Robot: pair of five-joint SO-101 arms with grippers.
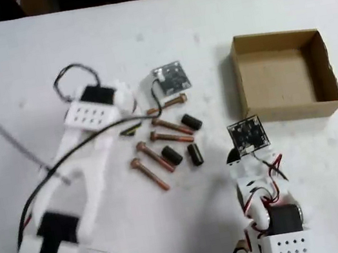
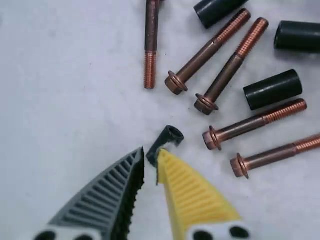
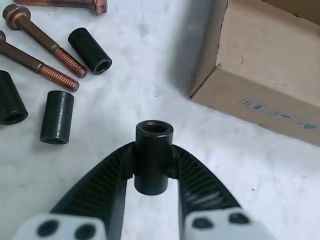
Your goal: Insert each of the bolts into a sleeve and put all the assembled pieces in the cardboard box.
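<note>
**Inspector:** Right gripper [image 3: 153,167], state?

**Onlooker:** Clamped. Both dark fingers press the sides of a black sleeve [image 3: 154,134]. It is held upright, open bore facing up, and raised off the table [image 1: 45,56].

**Inspector:** Where over the table?

**Onlooker:** Toward the near edge, right of centre, just off the near left corner of the cardboard box [image 1: 297,109]. The box sits open-topped toward the right edge, and the sleeve is outside it.

**Inspector:** Left gripper [image 2: 151,159]?

**Onlooker:** Its grey and yellow fingers are drawn nearly together. They pinch the end of a small black piece [image 2: 169,137] with a hole at its free end. I cannot tell what part that is. It looks thinner than the sleeves.

**Inspector:** Where is that gripper?

**Onlooker:** Mid-table, at the left fringe of the hardware, low over the surface.

**Inspector:** The remaining hardware?

**Onlooker:** Five copper bolts [image 1: 171,137] with flanged heads lie flat around the table's centre. Four are fanned together and one lies slightly nearer the far edge. Three loose sleeves [image 1: 171,155] lie on their sides among them, on the side toward the box. Every bolt shank is bare.
</note>
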